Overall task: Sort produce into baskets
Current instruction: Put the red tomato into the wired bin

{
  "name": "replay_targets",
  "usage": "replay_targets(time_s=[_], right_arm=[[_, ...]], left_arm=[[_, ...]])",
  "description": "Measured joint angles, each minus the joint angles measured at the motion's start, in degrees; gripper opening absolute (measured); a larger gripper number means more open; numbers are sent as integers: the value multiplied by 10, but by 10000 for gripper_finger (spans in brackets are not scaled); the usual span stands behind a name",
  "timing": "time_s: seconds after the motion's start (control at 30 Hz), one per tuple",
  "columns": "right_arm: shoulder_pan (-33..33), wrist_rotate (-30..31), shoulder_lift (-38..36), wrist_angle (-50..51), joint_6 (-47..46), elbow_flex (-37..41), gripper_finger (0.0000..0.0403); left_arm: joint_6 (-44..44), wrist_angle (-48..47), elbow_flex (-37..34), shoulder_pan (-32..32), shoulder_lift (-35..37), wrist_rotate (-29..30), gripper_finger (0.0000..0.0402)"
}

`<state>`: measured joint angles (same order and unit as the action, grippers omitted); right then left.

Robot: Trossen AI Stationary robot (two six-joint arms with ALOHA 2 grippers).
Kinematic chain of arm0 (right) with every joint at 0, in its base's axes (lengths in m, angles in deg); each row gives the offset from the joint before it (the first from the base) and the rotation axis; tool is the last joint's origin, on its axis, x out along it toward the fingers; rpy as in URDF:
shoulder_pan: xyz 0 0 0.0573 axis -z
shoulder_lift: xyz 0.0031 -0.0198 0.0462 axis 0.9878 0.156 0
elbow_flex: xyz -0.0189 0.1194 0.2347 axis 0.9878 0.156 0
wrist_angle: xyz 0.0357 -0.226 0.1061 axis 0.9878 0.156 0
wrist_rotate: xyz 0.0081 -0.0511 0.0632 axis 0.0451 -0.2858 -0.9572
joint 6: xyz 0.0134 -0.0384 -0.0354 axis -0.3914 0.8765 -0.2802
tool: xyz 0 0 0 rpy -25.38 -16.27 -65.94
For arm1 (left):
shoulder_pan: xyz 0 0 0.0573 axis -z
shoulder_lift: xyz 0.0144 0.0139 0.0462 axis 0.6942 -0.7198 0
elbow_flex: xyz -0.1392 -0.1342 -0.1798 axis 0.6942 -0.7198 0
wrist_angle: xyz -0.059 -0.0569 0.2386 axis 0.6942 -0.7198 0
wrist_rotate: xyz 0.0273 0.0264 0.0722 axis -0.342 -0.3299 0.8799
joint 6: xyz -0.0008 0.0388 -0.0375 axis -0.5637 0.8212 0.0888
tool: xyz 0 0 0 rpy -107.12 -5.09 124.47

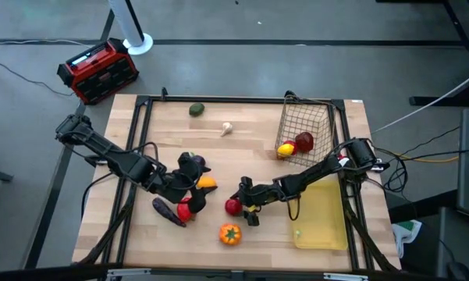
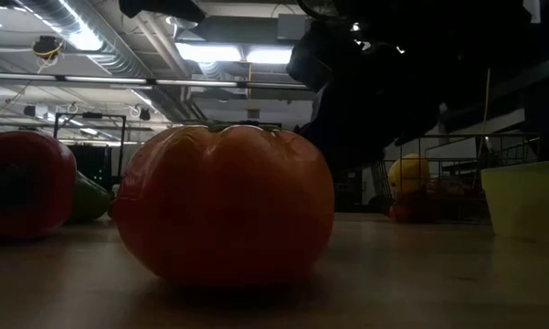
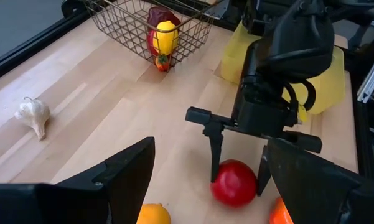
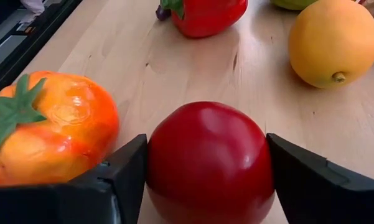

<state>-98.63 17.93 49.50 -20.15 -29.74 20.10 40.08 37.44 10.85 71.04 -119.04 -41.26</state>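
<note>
While R tool [image 1: 236,204] straddles apple [image 1: 232,207], unclenched, we close squarely at widest part, lift clear of tomato [image 1: 230,233]; L tool [image 1: 189,190] released, waiting nearby.

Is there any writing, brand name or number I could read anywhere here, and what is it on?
No text can be read in any view.
The red-and-black box on the floor has a pale panel on top, too small to read.
The produce, the wire basket and the yellow tray show no labels.
</note>
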Motion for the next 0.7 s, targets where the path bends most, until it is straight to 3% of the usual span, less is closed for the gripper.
replay_targets(time_s=[0.33, 0.7], right_arm=[[1, 6, -42, 48, 1, 3, 282], [59, 17, -230, 281, 2, 2, 283]], left_arm=[[0, 0, 0, -6, 0, 0, 304], [1, 0, 0, -6, 0, 0, 304]])
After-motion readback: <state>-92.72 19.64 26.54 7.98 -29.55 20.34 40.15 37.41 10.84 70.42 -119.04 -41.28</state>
